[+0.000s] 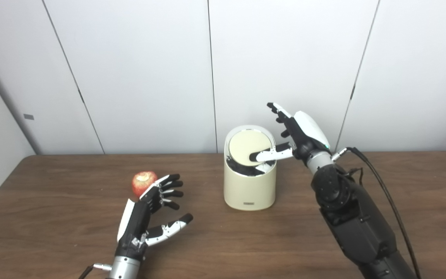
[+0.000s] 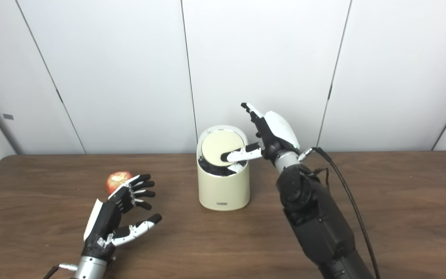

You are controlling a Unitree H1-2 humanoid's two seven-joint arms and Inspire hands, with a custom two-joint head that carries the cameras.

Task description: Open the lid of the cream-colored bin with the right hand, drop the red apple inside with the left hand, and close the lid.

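The cream-colored bin [image 1: 249,188] stands mid-table near the back wall. Its round lid [image 1: 246,149] is tilted up toward the back, and a shiny dark rim shows at the front of the lid. My right hand [image 1: 298,131] is just right of the bin, fingers spread and pointing up, with its thumb [image 1: 271,155] lying across the lid. The red apple [image 1: 142,182] sits on the table left of the bin. My left hand [image 1: 149,211] is open right in front of the apple, its fingertips beside it, not holding it.
The brown wooden table [image 1: 52,193] runs to a white panelled wall close behind the bin. A black cable [image 1: 381,186] loops along my right forearm. The table's left edge is well to the left of the apple.
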